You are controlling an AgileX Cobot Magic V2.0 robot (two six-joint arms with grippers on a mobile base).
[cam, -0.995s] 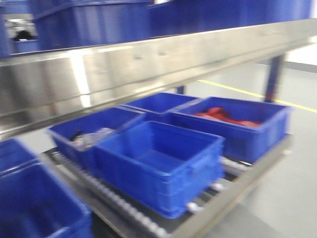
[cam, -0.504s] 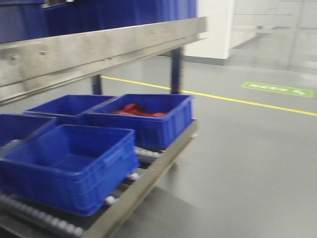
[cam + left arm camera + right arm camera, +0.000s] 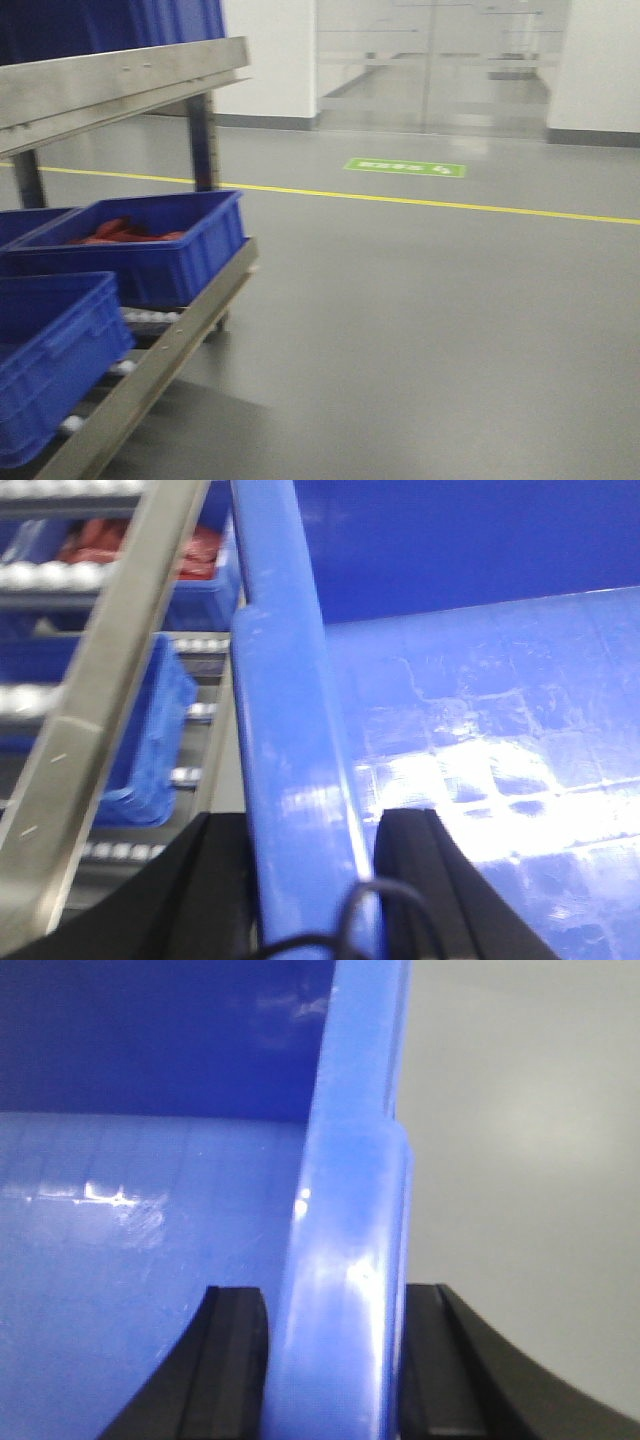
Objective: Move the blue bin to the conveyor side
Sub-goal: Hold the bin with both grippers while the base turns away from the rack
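Both wrist views are filled by the blue bin, glossy and empty inside. In the left wrist view its thick rim [image 3: 285, 730] runs up the frame, and my left gripper [image 3: 305, 880] is shut on it, one black finger [image 3: 205, 880] outside the wall and one inside. My right gripper [image 3: 335, 1360] is shut on the opposite rim [image 3: 345, 1220] of the blue bin, with grey floor beyond the outer finger [image 3: 445, 1360]. The held bin and both grippers are out of the front view. The conveyor is out of view.
At the left stands a steel rack [image 3: 120, 75] with white-roller tracks. On its lower level sit a blue bin with red items [image 3: 150, 255] and an empty blue bin [image 3: 50, 350]. Grey floor with a yellow line [image 3: 450, 205], a green marking [image 3: 405, 167] and glass doors [image 3: 440, 60] lies ahead and right.
The front view has swung to the right: the rack and its bins have slid to the left edge, and the floor, yellow line and doors have come into view.
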